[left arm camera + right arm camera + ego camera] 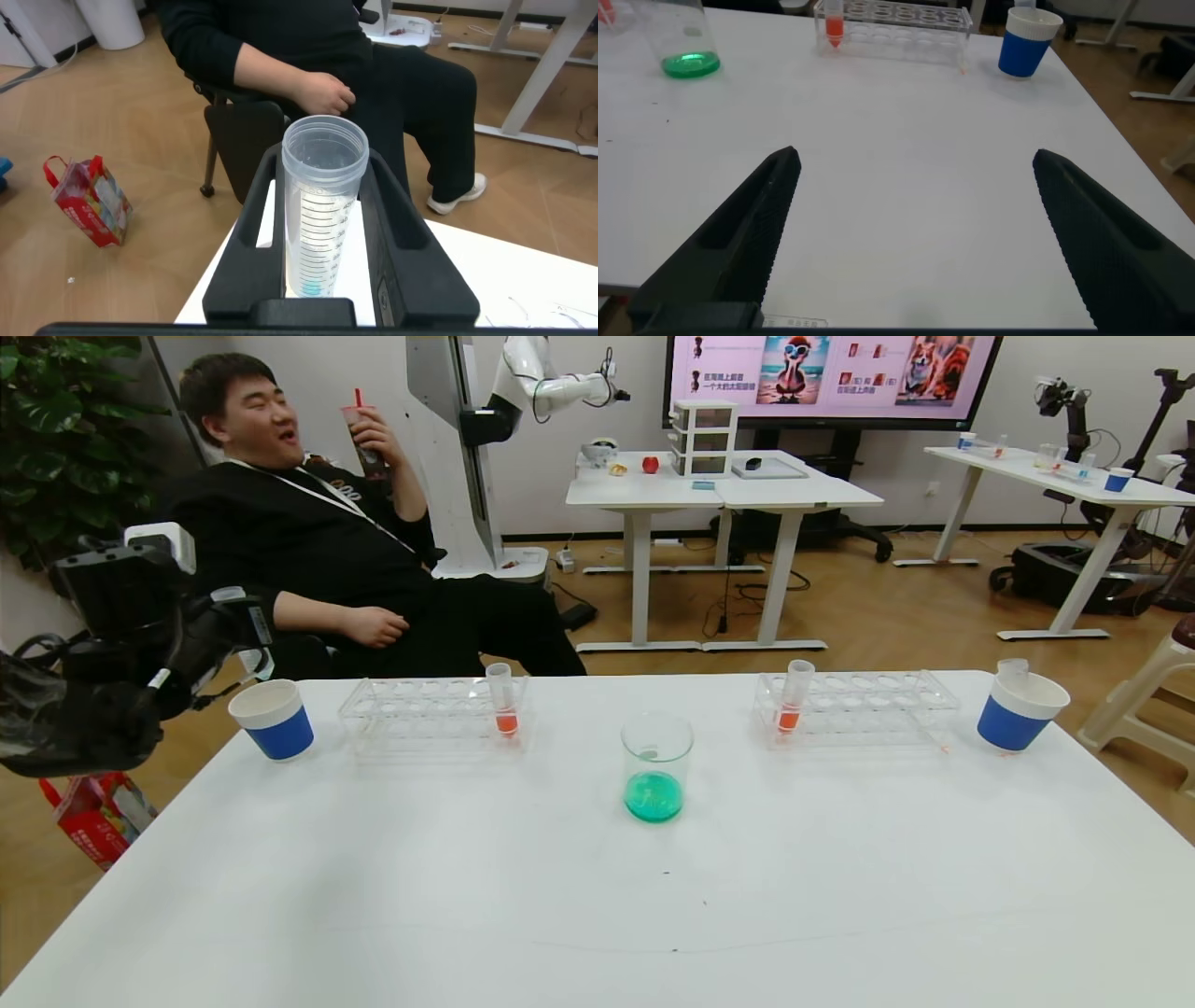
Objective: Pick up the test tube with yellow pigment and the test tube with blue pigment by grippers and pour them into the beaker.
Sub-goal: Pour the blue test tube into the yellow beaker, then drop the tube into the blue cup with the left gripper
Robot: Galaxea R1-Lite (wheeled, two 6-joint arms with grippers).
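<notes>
Green liquid fills the bottom of the beaker (656,767), which stands at the centre of the head frame on the white table (597,896). At the left edge, the left gripper (322,233) is clamped on a near-empty clear tube (322,210) with a blue trace at its tip, beside a blue-banded paper cup (272,719). The right gripper (915,233) is spread wide above the table.

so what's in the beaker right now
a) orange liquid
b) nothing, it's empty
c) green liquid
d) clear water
c: the beaker at the table's middle holds a shallow pool of green liquid at its bottom; the orange liquid sits only in the two tubes standing in the racks behind it.
</notes>
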